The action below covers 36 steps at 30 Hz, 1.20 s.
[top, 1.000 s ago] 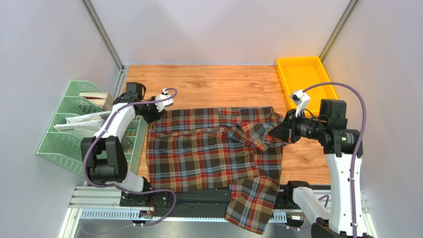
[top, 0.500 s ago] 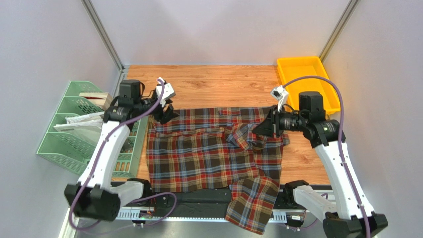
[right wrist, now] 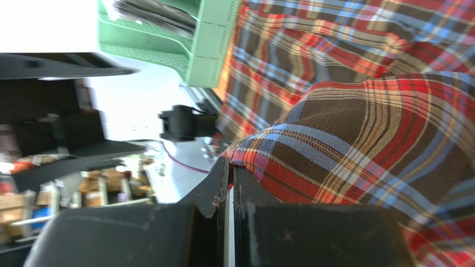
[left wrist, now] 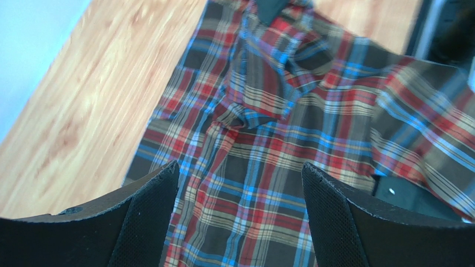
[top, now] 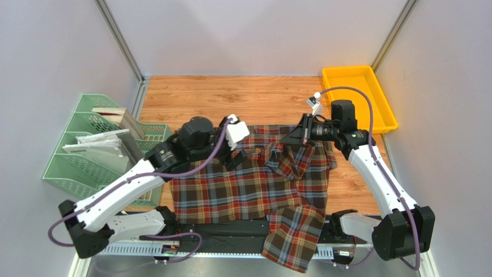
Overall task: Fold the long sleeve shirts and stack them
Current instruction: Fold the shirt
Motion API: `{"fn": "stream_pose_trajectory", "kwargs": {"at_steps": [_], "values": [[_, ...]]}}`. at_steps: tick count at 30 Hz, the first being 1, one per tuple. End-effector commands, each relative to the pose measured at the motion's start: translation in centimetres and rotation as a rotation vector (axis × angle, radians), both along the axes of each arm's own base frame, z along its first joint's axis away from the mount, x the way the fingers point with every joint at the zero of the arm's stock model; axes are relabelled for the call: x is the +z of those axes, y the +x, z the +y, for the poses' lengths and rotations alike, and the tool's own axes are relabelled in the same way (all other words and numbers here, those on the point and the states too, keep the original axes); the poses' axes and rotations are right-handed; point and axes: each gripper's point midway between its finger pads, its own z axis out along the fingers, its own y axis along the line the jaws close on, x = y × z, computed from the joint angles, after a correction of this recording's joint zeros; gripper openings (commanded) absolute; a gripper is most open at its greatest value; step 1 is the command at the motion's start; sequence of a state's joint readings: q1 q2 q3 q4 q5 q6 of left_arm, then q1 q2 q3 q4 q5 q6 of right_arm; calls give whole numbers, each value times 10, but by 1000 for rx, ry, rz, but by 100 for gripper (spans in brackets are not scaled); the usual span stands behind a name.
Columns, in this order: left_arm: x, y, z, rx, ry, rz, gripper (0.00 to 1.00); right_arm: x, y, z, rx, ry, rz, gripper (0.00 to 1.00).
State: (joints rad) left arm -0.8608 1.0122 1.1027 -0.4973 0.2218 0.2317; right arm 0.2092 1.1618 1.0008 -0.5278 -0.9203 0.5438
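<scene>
Note: the shirt (top: 248, 184) lies rumpled on the table (top: 231, 98), your right gripper (right wrist: 228, 167) pinching only a thin fold at its tips, left gripper (left wrist: 240, 172) spread empty above the cloth, so a hard pull may slip that fold free.

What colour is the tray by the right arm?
Yellow; the tray shows best in the top external view.

Open tabletop (top: 231, 98) beyond shirt (top: 248, 190); rack (top: 75, 167) walls left.
</scene>
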Motion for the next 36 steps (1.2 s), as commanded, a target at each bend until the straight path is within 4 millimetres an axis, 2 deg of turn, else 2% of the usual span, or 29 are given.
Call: {"fn": "stream_pose_trajectory", "kwargs": {"at_steps": [1, 2, 4, 5, 8, 12, 17, 21, 24, 25, 27, 28, 30, 33, 35, 36], "values": [[23, 18, -33, 98, -96, -28, 87, 26, 3, 13, 16, 133, 43, 0], [15, 19, -41, 89, -85, -26, 88, 24, 3, 13, 22, 135, 53, 0], [16, 12, -59, 48, -113, -37, 89, 26, -1, 14, 42, 147, 61, 0], [8, 11, -66, 35, -105, -17, 90, 25, -3, 14, 49, 153, 57, 0], [4, 8, -81, 14, -141, 34, 91, 26, -7, 14, 51, 161, 44, 0], [12, 5, -99, -2, -202, 19, 93, 22, -6, 14, 37, 163, 59, 0], [-3, 20, -112, 46, -137, -1, 89, 28, -6, 15, 42, 188, 64, 0], [-9, 26, -115, 42, -106, -34, 85, 30, -9, 14, 46, 193, 58, 0], [-14, 31, -111, 56, -65, -65, 70, 28, -11, 13, 52, 196, 66, 0], [-14, 31, -109, 55, -54, -68, 56, 28, -12, 13, 52, 196, 64, 0], [-13, 29, -108, 35, -44, -80, 40, 26, -14, 12, 52, 185, 57, 0], [-9, 26, -106, 24, -40, -85, 20, 26, -14, 12, 50, 182, 54, 0], [-7, 18, -108, -39, -26, -94, 2, 23, -16, 11, 52, 170, 54, 0], [-4, 7, -102, -122, 1, -110, 0, 25, -23, 8, 64, 149, 60, 8], [-6, -2, -92, -170, 42, -109, 0, 27, -30, 3, 80, 105, 18, 16], [-17, -17, -87, -241, 81, -55, 0, 31, -35, 0, 94, 92, -12, 21]]}}
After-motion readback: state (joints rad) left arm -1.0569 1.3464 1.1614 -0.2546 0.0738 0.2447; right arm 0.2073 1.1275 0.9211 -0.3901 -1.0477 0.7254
